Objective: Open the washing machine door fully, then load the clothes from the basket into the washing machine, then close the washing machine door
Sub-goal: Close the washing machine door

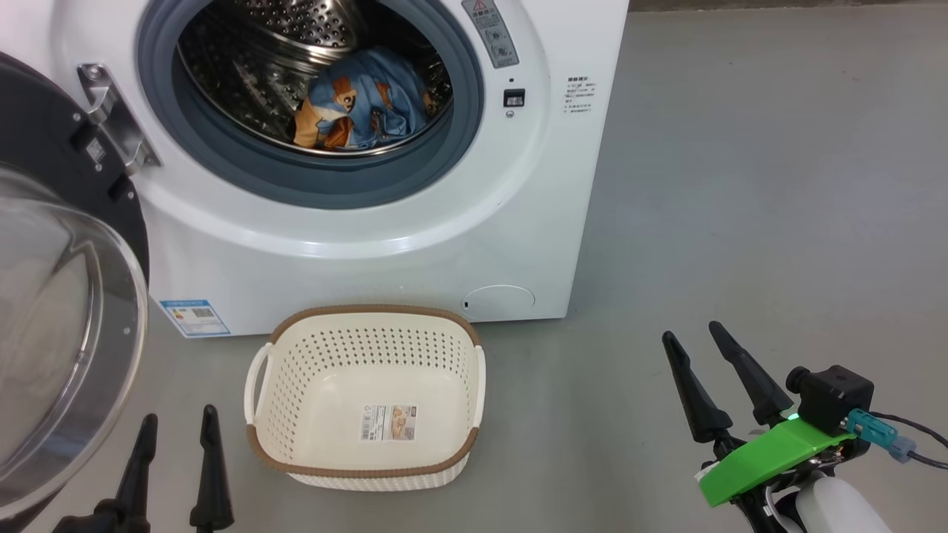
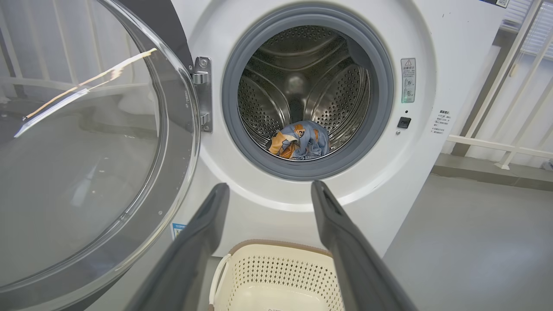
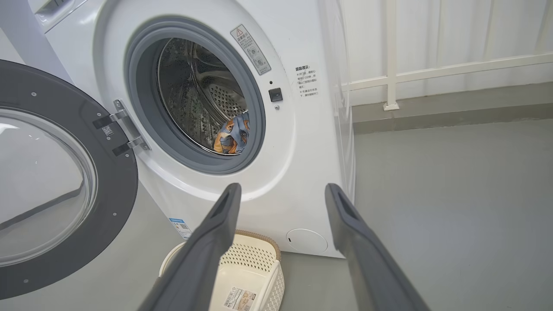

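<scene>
White enamelled panels made up the boxy front of the washing machine [image 1: 385,244], which stood at the far side of a smooth grey floor [image 1: 740,185]. Its door [image 3: 116,172], a glossy black ring around a bulging clear glass bowl, hung swung out to the left on a bright metal hinge [image 1: 118,118], leaving the round mouth uncovered. A grey-blue rubber seal [image 1: 311,189] ringed that mouth. Behind it curved the steel drum [image 2: 302,65], dotted with fine perforations and crossed by raised ribs.

The clothes [image 1: 366,104] lay in a crumpled heap at the bottom of the drum: soft light blue fabric printed with orange-brown bears.

The basket [image 1: 370,311] sat on the floor just in front of the machine, between my two hands. It was a rounded rectangle of cream plastic. Its walls were pierced with rows of small holes and its rim was brown and woven-looking. It had a loop handle on each side and a paper label [image 1: 389,422] stuck flat on its base.

My left gripper [image 1: 180,414] hovered low at the near left, beside the door's glass, its two long dark tapered fingers spread wide and pinching nothing. My right gripper [image 1: 692,332] hung at the near right, well apart from the basket. Its fingers were likewise spread and empty, and a bright green plastic piece [image 1: 770,455] sat at its wrist.
</scene>
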